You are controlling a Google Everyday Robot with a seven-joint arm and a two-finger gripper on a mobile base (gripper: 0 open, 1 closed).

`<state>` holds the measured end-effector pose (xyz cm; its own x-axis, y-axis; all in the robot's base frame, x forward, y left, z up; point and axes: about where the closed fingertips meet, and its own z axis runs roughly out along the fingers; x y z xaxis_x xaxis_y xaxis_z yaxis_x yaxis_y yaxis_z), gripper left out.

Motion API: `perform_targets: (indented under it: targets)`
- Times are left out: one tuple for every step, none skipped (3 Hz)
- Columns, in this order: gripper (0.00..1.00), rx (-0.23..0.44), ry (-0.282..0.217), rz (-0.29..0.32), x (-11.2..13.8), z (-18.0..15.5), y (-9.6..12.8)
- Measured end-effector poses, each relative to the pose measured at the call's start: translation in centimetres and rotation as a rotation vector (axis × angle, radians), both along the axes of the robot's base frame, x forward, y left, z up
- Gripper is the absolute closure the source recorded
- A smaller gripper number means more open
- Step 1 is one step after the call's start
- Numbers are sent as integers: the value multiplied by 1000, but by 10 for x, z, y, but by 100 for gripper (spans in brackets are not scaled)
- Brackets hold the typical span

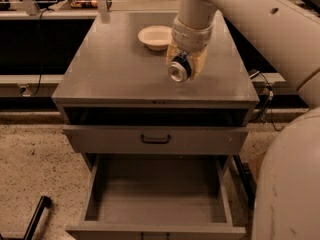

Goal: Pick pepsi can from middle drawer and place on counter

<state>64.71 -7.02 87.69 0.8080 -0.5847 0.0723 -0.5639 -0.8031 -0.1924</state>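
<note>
A thin black bar (37, 217) is lying on the speckled floor at the far left. Beside it, the broad matte-grey counter (110, 71) is topping the cabinet, and a small round white bowl (155, 36) is sitting on its far middle part. Just right of the bowl and nearer the front, the tan two-finger gripper (183, 68) is hanging over the counter, clamping the small blue pepsi can (178, 70) on its side, silver end facing the camera; whether the can is touching the surface cannot be told. Below, the deep grey middle drawer (160, 196) is standing pulled out, under a shut grey drawer front with a dark bar handle (155, 139). The thick white arm (260, 31) is reaching in from the right.
</note>
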Motion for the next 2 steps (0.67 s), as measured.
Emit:
perform_targets:
  targets:
    - [82, 11, 39, -40, -6, -25, -20]
    - [59, 13, 38, -42, -4, -29, -20]
